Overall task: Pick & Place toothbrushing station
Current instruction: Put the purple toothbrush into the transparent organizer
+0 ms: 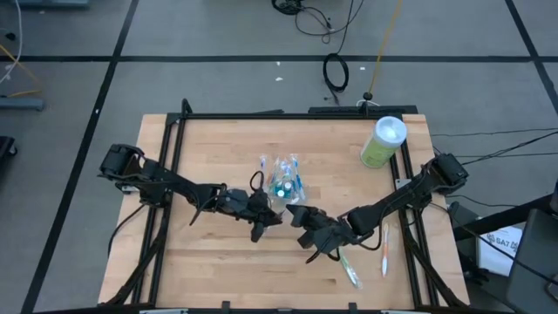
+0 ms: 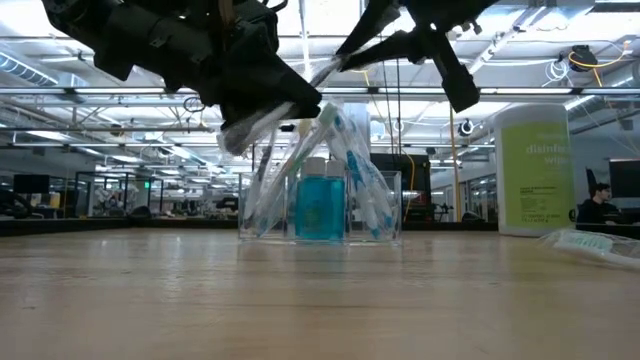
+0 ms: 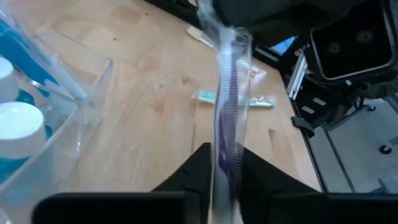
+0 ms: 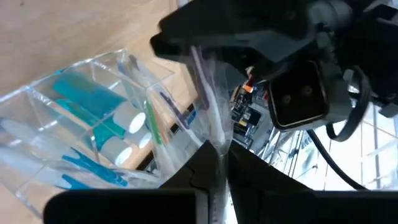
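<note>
Both pincers, left (image 1: 277, 217) and right (image 1: 298, 215), pinch one clear-wrapped toothbrush (image 3: 227, 106) beside the clear plastic organiser (image 1: 284, 181) mid-worktop; uneven pulling could tear the wrapper or drop it.

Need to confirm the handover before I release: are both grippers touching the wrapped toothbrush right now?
Touching. The left wrist view shows the left gripper clamped on the wrapped toothbrush; the right wrist view shows the right gripper pinching its other end.
</note>
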Robot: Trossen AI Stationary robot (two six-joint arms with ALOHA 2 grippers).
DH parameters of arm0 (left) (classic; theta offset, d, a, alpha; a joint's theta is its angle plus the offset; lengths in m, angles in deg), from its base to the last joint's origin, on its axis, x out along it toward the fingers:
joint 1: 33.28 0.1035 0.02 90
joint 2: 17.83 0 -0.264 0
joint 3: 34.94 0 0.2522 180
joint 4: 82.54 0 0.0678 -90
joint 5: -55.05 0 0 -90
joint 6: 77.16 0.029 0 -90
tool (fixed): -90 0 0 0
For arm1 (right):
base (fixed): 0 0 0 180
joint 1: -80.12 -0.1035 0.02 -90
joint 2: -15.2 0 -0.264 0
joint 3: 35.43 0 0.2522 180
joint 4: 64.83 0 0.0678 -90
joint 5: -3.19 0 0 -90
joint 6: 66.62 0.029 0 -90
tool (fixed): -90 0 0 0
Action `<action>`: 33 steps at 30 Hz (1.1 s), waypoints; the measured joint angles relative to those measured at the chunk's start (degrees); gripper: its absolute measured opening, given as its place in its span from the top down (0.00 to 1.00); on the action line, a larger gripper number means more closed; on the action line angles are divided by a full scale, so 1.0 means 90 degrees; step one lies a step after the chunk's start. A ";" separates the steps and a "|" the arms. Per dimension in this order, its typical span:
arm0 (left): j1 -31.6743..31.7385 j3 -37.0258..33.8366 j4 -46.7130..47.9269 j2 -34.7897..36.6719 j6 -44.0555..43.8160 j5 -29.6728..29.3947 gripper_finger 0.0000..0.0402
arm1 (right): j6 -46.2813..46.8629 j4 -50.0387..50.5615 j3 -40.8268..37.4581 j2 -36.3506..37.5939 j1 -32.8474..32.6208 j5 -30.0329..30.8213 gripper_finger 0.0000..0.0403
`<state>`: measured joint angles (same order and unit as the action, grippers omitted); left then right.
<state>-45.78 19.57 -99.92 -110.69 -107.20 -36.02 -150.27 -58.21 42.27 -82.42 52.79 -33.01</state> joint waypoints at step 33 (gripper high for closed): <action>0.0019 -0.0005 -0.0634 -0.0002 0.1087 -0.0840 0.96 | 0.9347 -0.2596 -0.3705 0.3713 0.0719 -0.2136 0.72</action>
<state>-45.62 19.53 -105.62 -110.72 -97.43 -43.58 -66.15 -81.57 8.93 -49.01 59.26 -52.23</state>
